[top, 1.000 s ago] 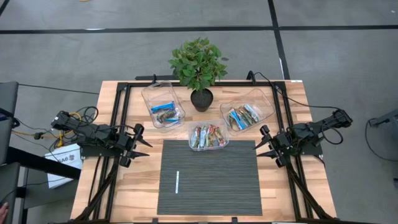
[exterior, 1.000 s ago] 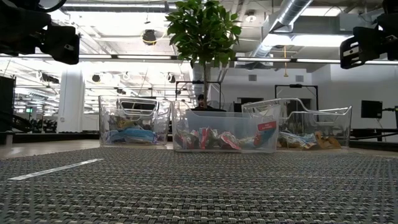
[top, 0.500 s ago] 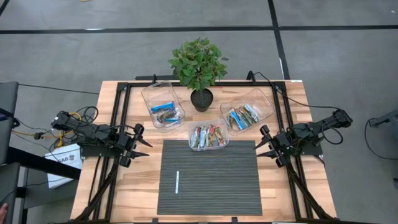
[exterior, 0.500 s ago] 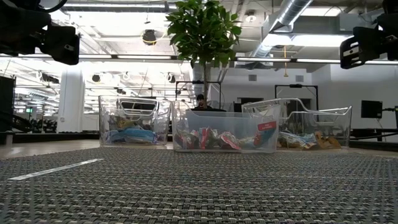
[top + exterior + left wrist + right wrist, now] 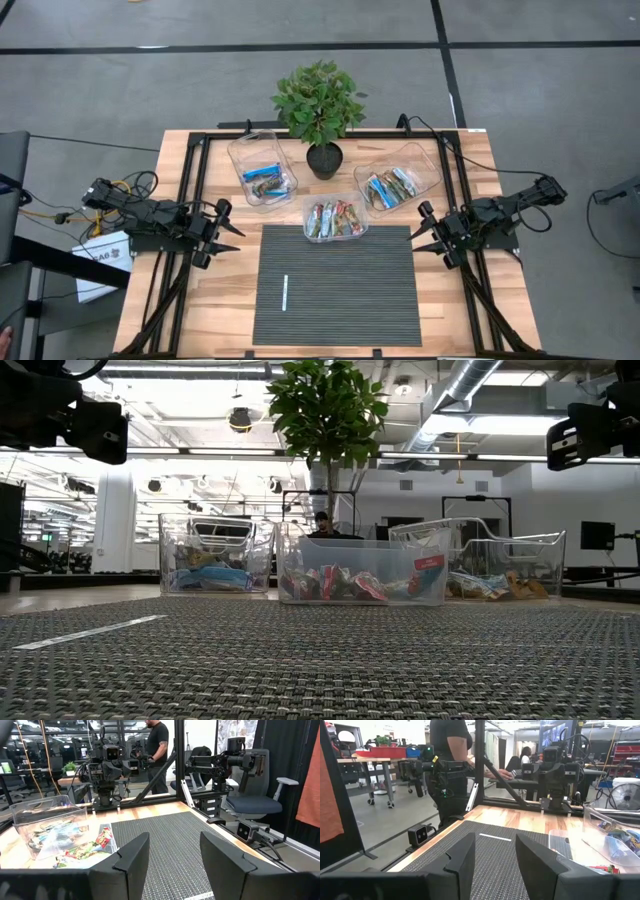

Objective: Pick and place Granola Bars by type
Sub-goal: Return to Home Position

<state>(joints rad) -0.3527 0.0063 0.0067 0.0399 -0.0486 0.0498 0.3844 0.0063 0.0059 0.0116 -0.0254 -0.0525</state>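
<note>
Granola bars (image 5: 335, 218) sit sorted across three clear tubs (image 5: 236, 150) at the back of the bench (image 5: 228, 315). Left claw (image 5: 226, 235) hovers over the left side, fingers apart, holding nothing. Right claw (image 5: 424, 236) mirrors it opposite, spread and empty too.

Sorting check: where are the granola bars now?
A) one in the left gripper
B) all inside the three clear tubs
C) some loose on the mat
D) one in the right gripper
B: the granola bars lie in the left tub, middle tub and right tub; none on the mat, and left gripper and right gripper are open, empty.
</note>
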